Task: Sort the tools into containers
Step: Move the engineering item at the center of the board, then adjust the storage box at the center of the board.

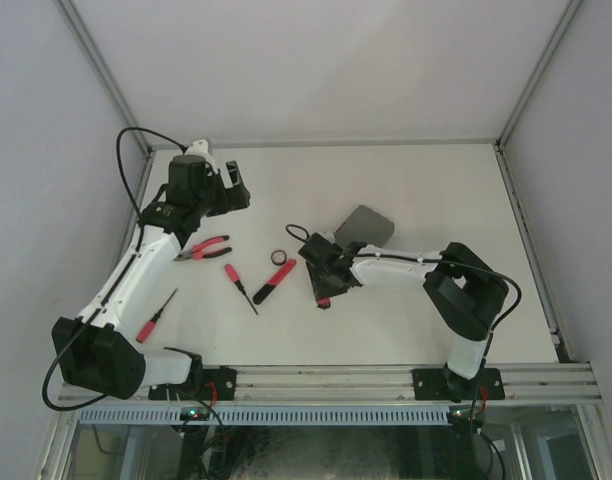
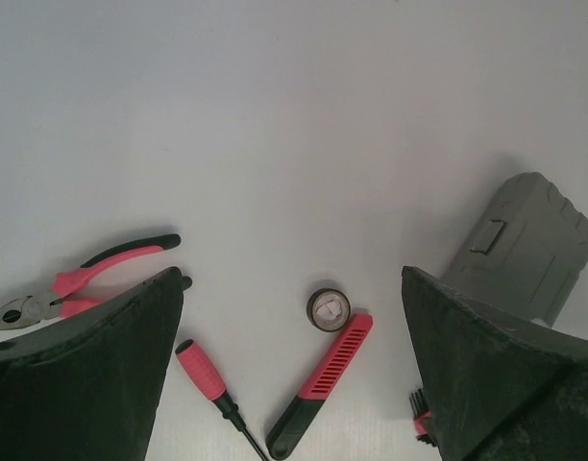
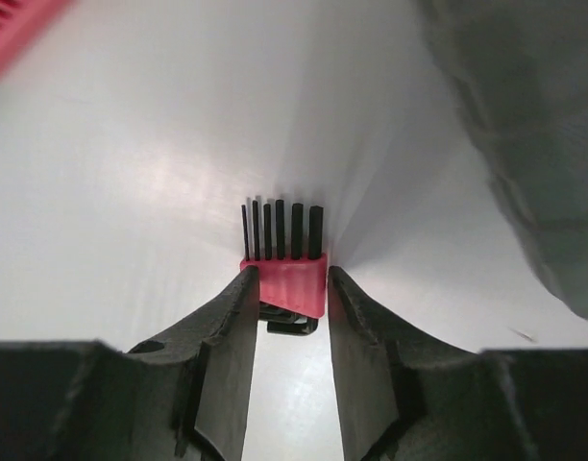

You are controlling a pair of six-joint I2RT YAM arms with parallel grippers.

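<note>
— Hex key set [image 3: 282, 283]: where, and held how?
— Just above the table [image 1: 436, 180], near its middle, pinched across its red holder by the right gripper [image 3: 289, 280]. Black keys pointing to 12 o'clock in the wrist view, clear of the fingers, probably for a clean lift.
— Headed where?
— The table, just beside the ring of tape. Grey case at 1 o'clock looks shut, so likely needs opening first.
— And the left gripper [image 2: 292, 279]?
— Spread wide, empty, off at 10 o'clock, facing ring [image 2: 328, 309], screwdriver [image 2: 212, 389] and pliers [image 2: 83, 279]. Seemingly parked out of the way.
</note>
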